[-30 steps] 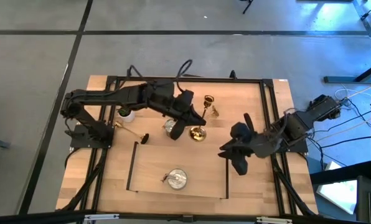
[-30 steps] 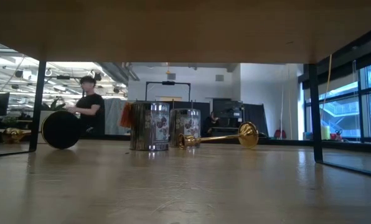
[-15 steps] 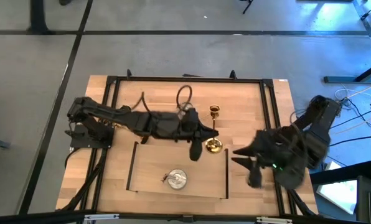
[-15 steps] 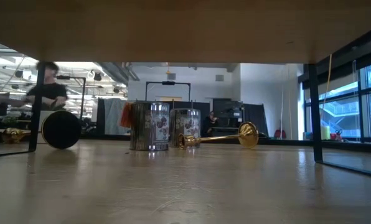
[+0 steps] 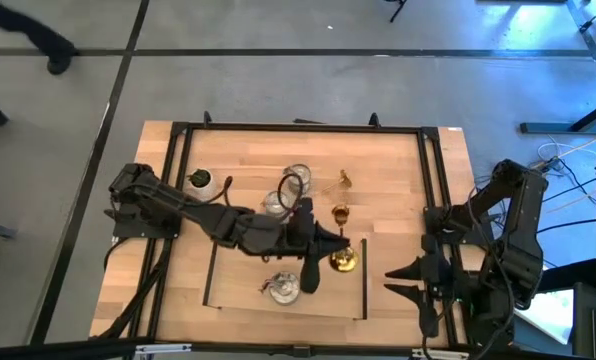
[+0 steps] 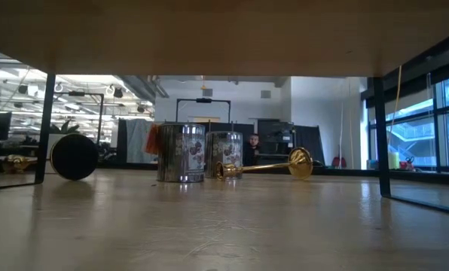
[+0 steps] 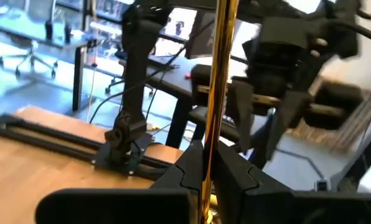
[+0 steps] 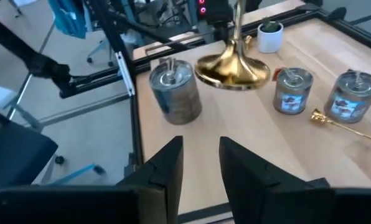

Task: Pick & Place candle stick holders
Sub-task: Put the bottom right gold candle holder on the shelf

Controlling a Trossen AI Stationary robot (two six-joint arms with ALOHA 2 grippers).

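Gold candle holder [image 8: 231, 67]: slim stem pinched between the L gripper's [image 7: 208, 163] fingers. The L wrist view shows the stem running straight through the pinch. From the R wrist view the flared round base is high over the wood, stem rising into the L gripper. The base doesn't touch the table [image 5: 398, 170]. In the high view that base [image 5: 345, 262] sits near the R line of the marked rectangle, approx. mid-table, w/ the L gripper [image 5: 321, 258] just beside it and the L arm stretched across from its mount at the L edge.

Other holders:
- Silver tin [image 5: 283, 288] inside the rectangle, just beside the L gripper.
- Two more silver tins [image 5: 296, 180] close together behind the L arm, toward the far side. The low view shows them upright, side by side [image 6: 181, 153].
- Second gold holder [image 5: 343, 180] near those tins. In the low view a gold holder lies on its side [image 6: 266, 167] by the tins.
- Third gold holder [image 6: 13, 160] on its side, well apart at the far L of the low view.

Small white pot w/ a plant [image 5: 200, 181] stands near the L arm's base.

R gripper [image 5: 393, 282] waits at the table's R side, outside the rectangle, fingers spread apart w/ nothing between them. Its own view confirms the gap [image 8: 198, 163].
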